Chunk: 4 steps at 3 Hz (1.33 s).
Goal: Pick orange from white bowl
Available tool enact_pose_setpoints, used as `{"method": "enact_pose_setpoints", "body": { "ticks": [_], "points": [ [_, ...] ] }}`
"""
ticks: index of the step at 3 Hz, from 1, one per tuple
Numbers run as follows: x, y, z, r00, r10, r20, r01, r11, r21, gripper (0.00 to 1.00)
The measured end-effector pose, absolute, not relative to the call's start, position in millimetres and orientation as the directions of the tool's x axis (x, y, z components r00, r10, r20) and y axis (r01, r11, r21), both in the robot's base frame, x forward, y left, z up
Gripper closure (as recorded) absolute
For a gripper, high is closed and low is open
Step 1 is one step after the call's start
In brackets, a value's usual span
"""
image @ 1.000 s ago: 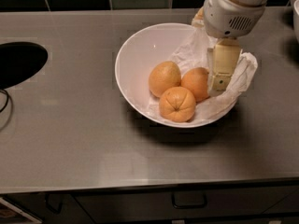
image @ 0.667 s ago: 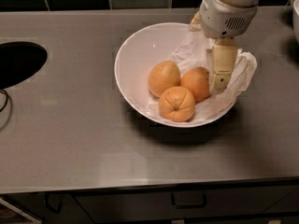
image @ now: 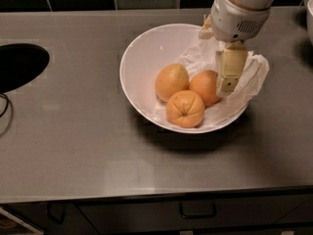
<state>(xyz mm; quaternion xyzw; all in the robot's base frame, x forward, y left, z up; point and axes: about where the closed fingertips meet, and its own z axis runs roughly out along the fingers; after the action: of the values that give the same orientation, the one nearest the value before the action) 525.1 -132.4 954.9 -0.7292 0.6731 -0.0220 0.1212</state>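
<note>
L to R: dark sink cutout point(image: 19, 65) at far left, then bare steel counter point(image: 73, 146). The white bowl point(image: 139, 48) sits centre-right, upright. Inside it, the paler orange point(image: 172, 81) is leftmost and the grooved orange point(image: 185, 108) is in front, nearest me. The orange point(image: 204, 86) I want is behind it on the right, touching both and resting on the crumpled white liner point(image: 252, 75).

The gripper point(image: 229, 75) hangs down inside the bowl, at the target's right flank and overlapping its edge from this angle. The jaws are open.

Change vs 1 s ago: wrist nudged a bit left, otherwise approx same height, and no fruit has moved. So IMO no grasp yet; I'm still lining up. Risk: catching the liner along w/ the fruit.
</note>
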Motion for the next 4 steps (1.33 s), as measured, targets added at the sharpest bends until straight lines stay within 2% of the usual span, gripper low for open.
{"method": "enact_pose_setpoints", "body": {
  "ticks": [2, 4],
  "points": [
    [534, -139, 940, 0.085, -0.986, -0.143, -0.981, -0.058, -0.184, 0.14],
    [542, -137, 921, 0.100, -0.982, -0.159, -0.987, -0.077, -0.143, 0.15]
  ]
}}
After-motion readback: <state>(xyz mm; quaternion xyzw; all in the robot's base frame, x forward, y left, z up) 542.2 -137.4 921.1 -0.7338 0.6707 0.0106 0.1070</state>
